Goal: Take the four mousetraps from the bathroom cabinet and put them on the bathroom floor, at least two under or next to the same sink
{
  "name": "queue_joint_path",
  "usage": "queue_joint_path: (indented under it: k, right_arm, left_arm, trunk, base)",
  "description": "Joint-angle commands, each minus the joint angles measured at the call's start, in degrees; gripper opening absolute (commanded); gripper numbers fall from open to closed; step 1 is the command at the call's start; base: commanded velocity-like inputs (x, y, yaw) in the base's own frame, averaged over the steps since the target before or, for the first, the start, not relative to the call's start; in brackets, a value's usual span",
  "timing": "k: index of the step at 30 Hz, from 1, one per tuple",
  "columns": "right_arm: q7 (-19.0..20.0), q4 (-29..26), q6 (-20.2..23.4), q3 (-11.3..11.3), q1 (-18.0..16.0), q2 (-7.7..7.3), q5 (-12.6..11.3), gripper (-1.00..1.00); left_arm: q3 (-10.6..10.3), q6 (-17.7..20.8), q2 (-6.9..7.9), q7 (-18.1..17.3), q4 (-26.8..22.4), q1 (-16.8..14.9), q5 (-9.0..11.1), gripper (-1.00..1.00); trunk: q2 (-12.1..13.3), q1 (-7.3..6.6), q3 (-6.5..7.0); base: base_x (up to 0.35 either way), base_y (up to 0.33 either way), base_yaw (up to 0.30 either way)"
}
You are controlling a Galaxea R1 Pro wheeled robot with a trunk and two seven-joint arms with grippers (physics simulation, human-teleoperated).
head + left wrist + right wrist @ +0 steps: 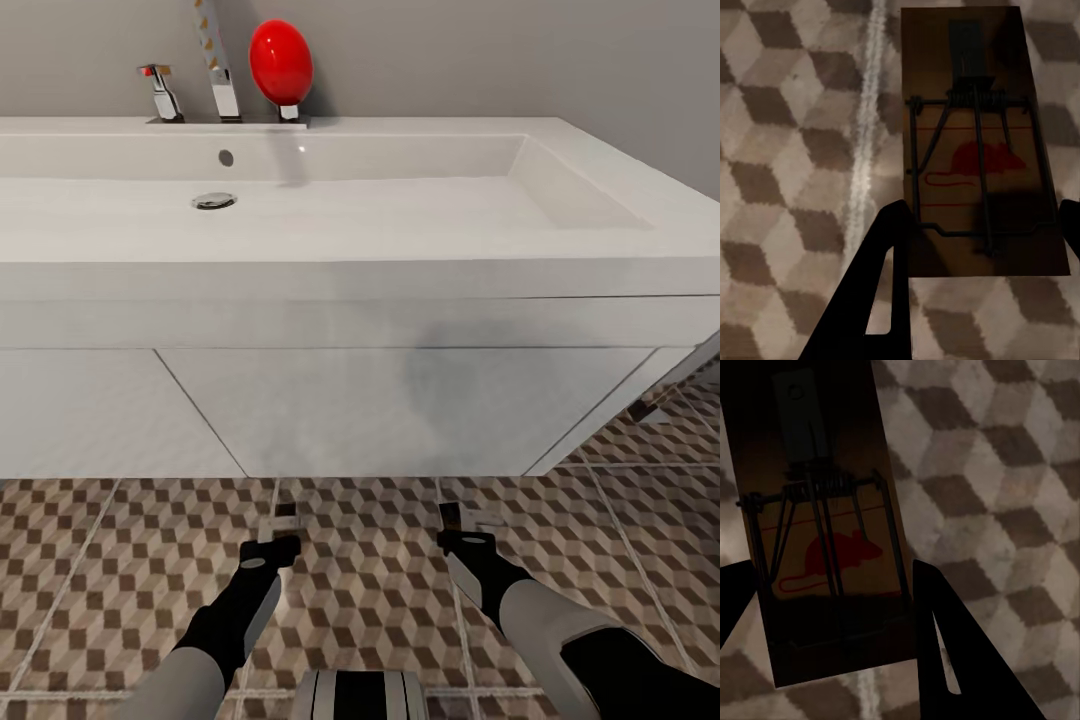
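A bathroom floor (120,560) of brown, beige and white cube-patterned tiles is seen below a wide white bathroom sink (300,190) on a white vanity (400,410), with a chrome tap (222,70) and a red oval object (281,62) at the back rim. Both arms are extended low over the tiles just in front of the vanity. A mousetrap (979,150) is clamped between the fingers of the left gripper (283,527), its red mouse mark and dark wire spring facing the wrist camera. A second mousetrap (825,532) is likewise gripped by the right gripper (452,522), held edge to edge between its dark fingers above the tiles.
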Motion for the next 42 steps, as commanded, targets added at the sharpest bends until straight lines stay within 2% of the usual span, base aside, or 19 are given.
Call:
queue_joint_path:
  k: [1,6,24,30,42]
  right_arm:
    - [-0.3,-0.1,0.3,0.5,0.0,-0.01,-0.5,-1.00]
    - [-0.3,-0.1,0.4,0.7,0.0,0.07,-0.3,-1.00]
    - [-0.2,-0.1,0.2,1.0,0.0,0.27,0.0,-1.00]
    - [-0.1,-0.1,-0.2,1.0,0.0,0.30,0.0,-1.00]
    - [0.0,-0.1,-0.6,1.0,0.0,0.31,0.0,-1.00]
  left_arm:
    - [-0.2,0.4,0.02,0.8,0.1,0.0,0.0,-1.00]
    - [-0.2,0.4,0.09,1.4,0.5,0.0,0.0,-1.00]
    - [-0.1,0.3,0.28,1.5,0.1,0.0,-0.1,-1.00]
    - [-0.1,0.3,0.34,1.6,-0.1,0.0,-0.2,-1.00]
    - [-0.1,0.3,0.38,1.5,-0.1,0.0,-0.2,-1.00]
  trunk:
    - [0.0,-0.01,-0.04]
    - [0.0,-0.01,-0.04]
    - [-0.3,0.45,-4.03]
    - [-0.3,0.45,-4.03]
    - [-0.4,0.76,-6.68]
  base:
    - [0.000,0.000,0.000]
    - [0.000,0.000,0.000]
    - [0.000,0.000,0.000]
    - [0.000,0.000,0.000]
    - [0.000,0.000,0.000]
